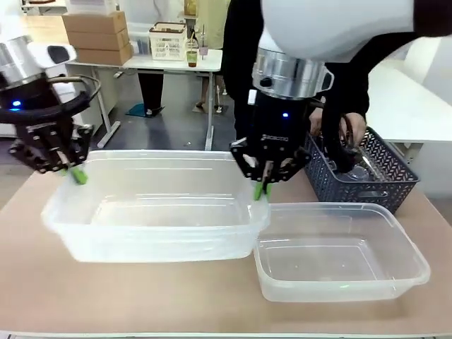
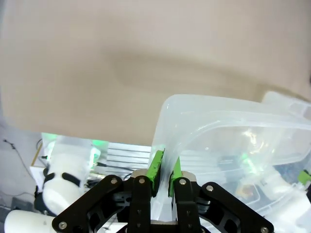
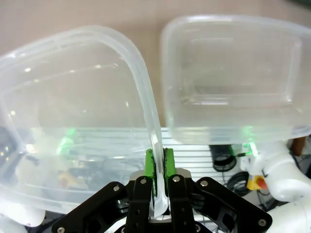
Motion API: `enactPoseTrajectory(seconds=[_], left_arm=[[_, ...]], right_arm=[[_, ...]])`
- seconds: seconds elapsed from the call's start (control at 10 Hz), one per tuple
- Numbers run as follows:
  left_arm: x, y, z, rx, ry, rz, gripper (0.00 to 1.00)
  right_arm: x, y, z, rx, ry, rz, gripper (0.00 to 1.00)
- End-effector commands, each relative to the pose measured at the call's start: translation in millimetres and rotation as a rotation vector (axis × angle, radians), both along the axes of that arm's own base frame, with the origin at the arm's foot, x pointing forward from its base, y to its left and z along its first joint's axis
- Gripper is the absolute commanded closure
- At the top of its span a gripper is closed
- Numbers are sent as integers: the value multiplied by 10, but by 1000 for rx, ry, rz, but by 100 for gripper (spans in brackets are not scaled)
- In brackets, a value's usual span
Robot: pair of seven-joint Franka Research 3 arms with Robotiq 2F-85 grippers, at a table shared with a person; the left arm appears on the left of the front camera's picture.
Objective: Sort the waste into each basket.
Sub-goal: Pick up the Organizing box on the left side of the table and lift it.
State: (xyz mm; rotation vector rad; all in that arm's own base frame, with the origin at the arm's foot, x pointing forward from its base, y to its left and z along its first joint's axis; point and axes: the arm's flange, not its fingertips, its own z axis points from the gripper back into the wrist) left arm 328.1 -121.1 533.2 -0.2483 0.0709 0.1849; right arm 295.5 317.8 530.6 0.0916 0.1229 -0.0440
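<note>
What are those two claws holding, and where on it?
The left clear tub, by its rim: the left gripper pinches one end, the right gripper the opposite end, next to the other tub.

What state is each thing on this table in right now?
Left clear tub: empty, gripped at two corners.
Left gripper: shut on its rim.
Right gripper: shut on that same rim.
Right clear tub: empty, resting on the table.
Mesh basket: person's hand reaching in.
</note>
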Motion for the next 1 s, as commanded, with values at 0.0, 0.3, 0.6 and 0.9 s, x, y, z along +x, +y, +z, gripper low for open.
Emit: enactPoseTrajectory(seconds=[0.0, 0.3, 0.6, 0.9], left_arm=[[322, -363, 157, -40, -2, 79, 91], [551, -817, 116, 34, -15, 50, 91], [495, -964, -16, 30, -117, 39, 91], [423, -940, -85, 20, -174, 59, 91]], right_arm=[[-113, -353, -8, 12, -14, 12, 91], [-55, -842, 197, 33, -8, 32, 91], [277, -924, 102, 118, -5, -39, 91], [427, -1022, -60, 143, 19, -80, 91]])
